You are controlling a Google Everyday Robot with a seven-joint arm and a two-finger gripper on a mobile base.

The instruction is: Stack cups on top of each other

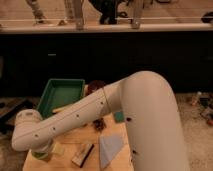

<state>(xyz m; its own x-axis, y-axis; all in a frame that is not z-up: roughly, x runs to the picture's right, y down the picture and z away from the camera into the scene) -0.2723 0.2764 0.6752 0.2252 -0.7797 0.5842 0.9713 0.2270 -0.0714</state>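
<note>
My white arm (85, 115) reaches from the right across the wooden table (67, 137) to its front left corner. The gripper (41, 150) hangs below the round wrist there, mostly hidden by the arm. A pale green cup-like thing (44, 155) sits right at the gripper, only partly showing; I cannot tell whether it is held. A brown round thing (95, 85), perhaps a cup, stands at the far edge of the table beside the green tray.
A green tray (61, 95) lies at the back left of the table. A small dark object (98, 124), a flat dark box (83, 154), a pale blue folded shape (111, 148) and a teal piece (118, 116) lie near the arm. A dark counter wall (100, 55) stands behind.
</note>
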